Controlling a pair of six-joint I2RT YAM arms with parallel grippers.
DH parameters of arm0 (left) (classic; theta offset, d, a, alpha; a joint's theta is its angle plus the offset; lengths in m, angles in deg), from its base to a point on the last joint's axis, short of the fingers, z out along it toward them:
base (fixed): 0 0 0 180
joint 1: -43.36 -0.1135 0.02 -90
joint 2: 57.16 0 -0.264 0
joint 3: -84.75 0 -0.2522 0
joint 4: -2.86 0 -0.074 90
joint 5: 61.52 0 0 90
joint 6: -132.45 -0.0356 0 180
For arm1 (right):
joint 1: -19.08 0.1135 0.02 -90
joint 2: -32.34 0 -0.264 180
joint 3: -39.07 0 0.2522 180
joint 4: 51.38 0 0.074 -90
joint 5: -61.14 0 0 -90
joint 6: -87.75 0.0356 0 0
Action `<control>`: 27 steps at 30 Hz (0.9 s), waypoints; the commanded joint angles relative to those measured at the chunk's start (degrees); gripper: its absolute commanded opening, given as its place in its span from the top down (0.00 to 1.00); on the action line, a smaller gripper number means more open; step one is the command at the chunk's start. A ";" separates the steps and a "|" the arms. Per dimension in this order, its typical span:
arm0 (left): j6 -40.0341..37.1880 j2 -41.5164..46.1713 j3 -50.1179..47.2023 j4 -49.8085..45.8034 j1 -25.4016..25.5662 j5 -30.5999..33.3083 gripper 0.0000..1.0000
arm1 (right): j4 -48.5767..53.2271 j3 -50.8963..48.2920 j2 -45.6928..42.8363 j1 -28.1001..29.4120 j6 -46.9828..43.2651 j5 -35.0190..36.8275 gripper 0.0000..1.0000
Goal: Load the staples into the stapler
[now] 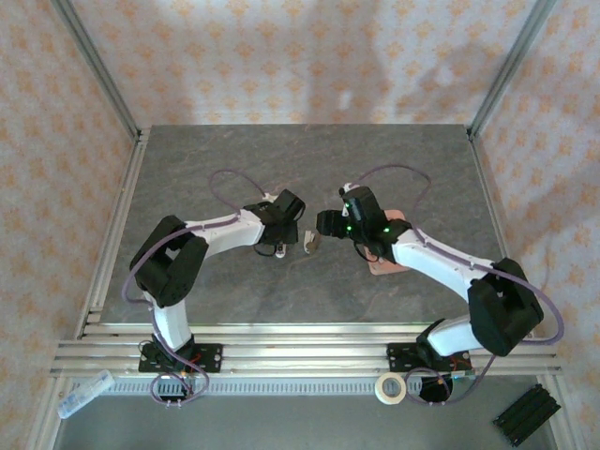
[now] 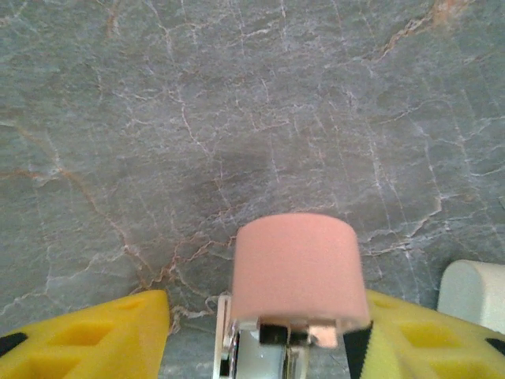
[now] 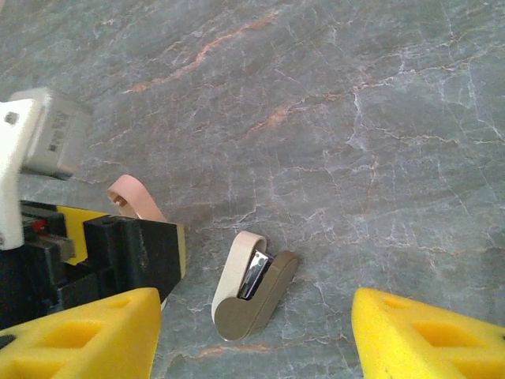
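Tan plastic base with a cream lid hinged up: that's the stapler, lying on its side on the grey stone table. It's in the lower middle of the right wrist view, and dead centre between the two arms from above. There's a shiny metal channel showing in the gap, but I honestly can't tell if it's a bare rail or has staples sitting in it. I can't pick out any loose strips on the table either. So my read is that it's opened up, loading isn't confirmed, and closing is definitely left to do.

Over it hangs the right gripper, fingers spread wide and holding nothing. The left gripper has its jaws apart too. There's a pink rounded piece between them with a gap on one side, so it's not clamped. What that piece is, no idea.
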 commanded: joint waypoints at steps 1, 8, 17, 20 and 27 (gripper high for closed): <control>0.45 5.68 -0.29 -2.38 -0.11 2.29 0.37 | 8.75 5.12 1.91 0.35 5.50 3.03 0.35; 1.70 13.63 -3.17 -1.64 -0.20 6.95 0.32 | 28.68 17.16 12.40 4.95 14.50 5.14 0.31; 3.86 17.63 -8.06 0.61 -0.55 10.35 0.32 | 35.21 26.64 24.25 8.79 16.01 5.93 0.26; 4.31 17.96 -8.75 0.77 -0.62 10.35 0.32 | 35.08 28.15 27.16 8.79 15.56 6.18 0.26; 4.57 18.42 -9.37 0.56 -0.69 10.82 0.32 | 34.37 31.01 32.95 8.79 14.06 8.23 0.27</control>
